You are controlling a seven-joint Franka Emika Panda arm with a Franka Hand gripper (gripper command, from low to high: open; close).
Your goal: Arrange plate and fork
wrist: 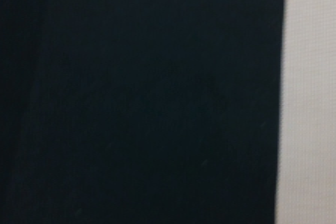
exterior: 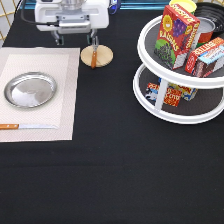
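The gripper [exterior: 75, 39] hangs with its fingers apart and empty, above the mat's [exterior: 65, 100] far edge. The fork [exterior: 94, 54] lies on a wooden disc [exterior: 102, 56] just beside it; the plate [exterior: 30, 90] sits on the mat, below and leftward.

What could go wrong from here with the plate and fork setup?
The gripper hangs open at the exterior view's top, close beside the fork, which lies across a wooden disc; a nudge might roll it off. The plate sits on the placemat with a knife below it, so a low pass could snag either.
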